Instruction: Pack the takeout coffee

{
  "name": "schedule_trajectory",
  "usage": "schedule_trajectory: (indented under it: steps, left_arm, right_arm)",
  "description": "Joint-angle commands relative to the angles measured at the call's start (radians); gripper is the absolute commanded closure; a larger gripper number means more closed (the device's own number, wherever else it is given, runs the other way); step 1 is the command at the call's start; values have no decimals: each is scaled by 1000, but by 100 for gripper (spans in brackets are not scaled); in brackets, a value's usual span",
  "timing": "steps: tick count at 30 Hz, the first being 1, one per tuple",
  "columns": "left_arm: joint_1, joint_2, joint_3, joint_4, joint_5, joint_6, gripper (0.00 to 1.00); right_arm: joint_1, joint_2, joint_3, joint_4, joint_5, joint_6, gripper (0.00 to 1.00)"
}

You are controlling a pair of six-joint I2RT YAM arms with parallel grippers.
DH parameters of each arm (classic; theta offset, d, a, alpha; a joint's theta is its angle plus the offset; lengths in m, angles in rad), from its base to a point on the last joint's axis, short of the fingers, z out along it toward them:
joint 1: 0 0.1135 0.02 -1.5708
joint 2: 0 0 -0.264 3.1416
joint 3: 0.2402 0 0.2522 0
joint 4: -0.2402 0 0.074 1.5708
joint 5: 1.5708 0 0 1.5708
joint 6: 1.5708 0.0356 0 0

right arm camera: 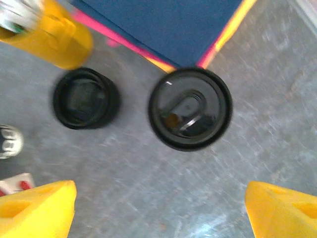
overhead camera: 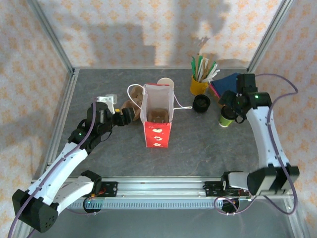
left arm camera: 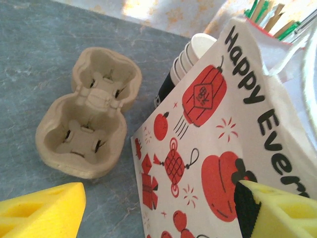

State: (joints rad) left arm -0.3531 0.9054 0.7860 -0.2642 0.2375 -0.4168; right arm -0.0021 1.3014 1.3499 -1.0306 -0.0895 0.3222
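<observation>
Takeout coffee (overhead camera: pixel 226 120) stands upright on the right side of the grey table (overhead camera: pixel 198 146). In the top view its upper part is covered by the right gripper (overhead camera: pixel 232 108), so only the green wall and pale base show. From the right wrist camera only its black lid (right arm camera: pixel 190 115) shows, from above and blurred, and the cup's wall is hidden beneath it. The right gripper (right arm camera: pixel 158 208) has its yellow fingers (right arm camera: pixel 34 208) spread wide, nothing between them, and the lid lies ahead of the tips, not touched.

Just beside the cup lies a stack of black lids (right arm camera: pixel 86 98). Behind it is a blue notebook (right arm camera: pixel 163 25), cut off by the top of the frame, and a yellow mug of sticks (overhead camera: pixel 199 84), smeared in the wrist view.

Bare table separates the cup from the red-and-white paper bag (overhead camera: pixel 157 129), which stands upright at the middle with its mouth open. A brown shape shows inside; what it is cannot be made out. Paper cups (left arm camera: pixel 193 54) are stacked behind the bag, partly hidden by it. A pulp cup carrier (left arm camera: pixel 86 111) lies to the bag's left, apart from it.

The left gripper (left arm camera: pixel 158 213) hangs near the bag and carrier, its fingers (left arm camera: pixel 39 210) wide apart and gripping nothing; their bases are cut off by the frame. A bare strip of table runs along the near rail (overhead camera: pixel 163 187).
</observation>
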Motion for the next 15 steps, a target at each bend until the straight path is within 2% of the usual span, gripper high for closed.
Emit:
schedule_trajectory:
  steps: [1, 3, 11, 15]
  left_arm:
    - [5, -9, -2, 110, 25, 26, 20]
    - [-1, -17, -9, 111, 26, 28, 20]
    - [-9, -26, -4, 65, 6, 62, 20]
    - [-9, -28, -3, 66, 1, 62, 20]
  right_arm:
    - [-45, 29, -31, -18, -23, -69, 11]
    - [-67, 60, -45, 11, -61, -91, 11]
    - [-110, 222, 29, 19, -42, -143, 9]
    - [-109, 270, 72, 15, -71, -149, 10]
